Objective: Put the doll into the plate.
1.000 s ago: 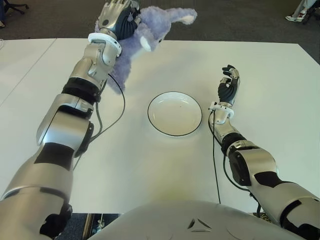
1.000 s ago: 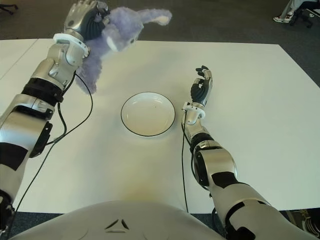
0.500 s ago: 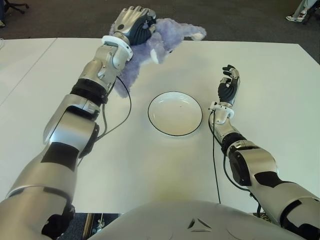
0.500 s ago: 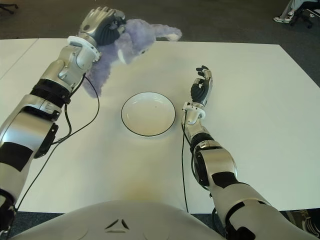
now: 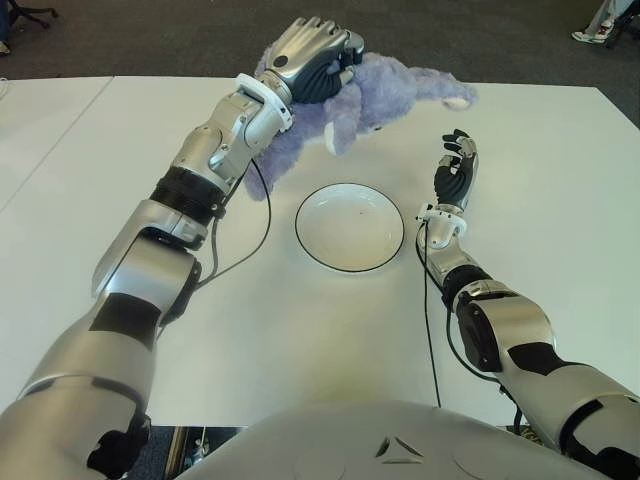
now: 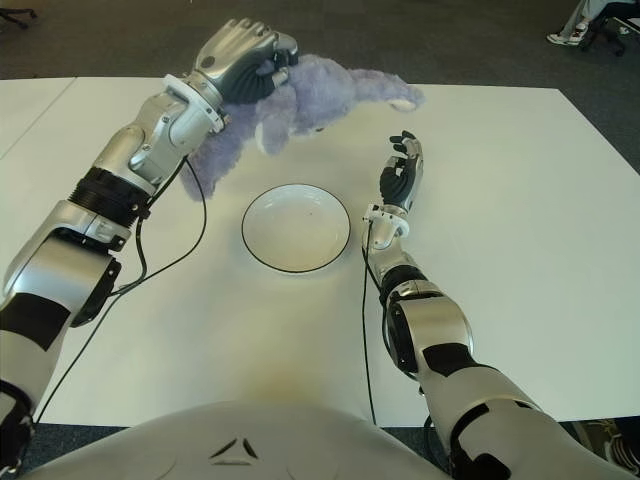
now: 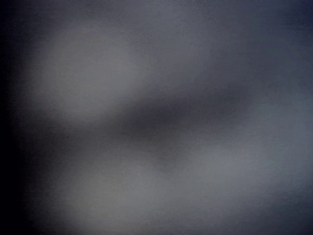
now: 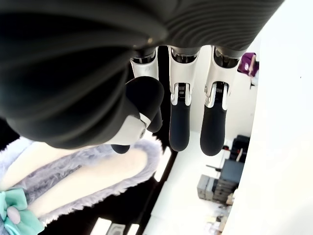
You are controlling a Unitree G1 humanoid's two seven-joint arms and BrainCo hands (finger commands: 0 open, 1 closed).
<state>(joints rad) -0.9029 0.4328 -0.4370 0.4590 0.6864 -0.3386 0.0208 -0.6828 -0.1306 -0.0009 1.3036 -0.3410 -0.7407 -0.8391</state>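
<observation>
Left eye view, doll: the purple plush doll (image 5: 375, 88) hangs in the air above the far part of the table (image 5: 560, 300), just beyond the plate's far rim and not yet over its middle.
Doll's hold: the left hand (image 5: 315, 55) has its fingers wrapped over the doll's upper body from above, clamped on it, so the soft limbs droop below and one long ear or limb trails out toward the robot's right.
Left wrist view: nothing but a grey blur, probably plush pressed against the lens, which fits a close grip.
Plate: the white plate (image 5: 350, 227) with a dark rim sits empty at the table's centre, between the two arms.
Step, as I judge it: carrying the doll toward the plate; the hand must come nearer the robot and lower before letting go.
Right hand: the right hand (image 5: 457, 172) shows just to the right of the plate, fingers half curled and close together, holding nothing; it seems to be kept aside so the path stays free.
Risk: the floppy doll may drape over the rim if dropped off-centre.
Cable: a black cable (image 5: 240, 235) from the left arm lies left of the plate.
</observation>
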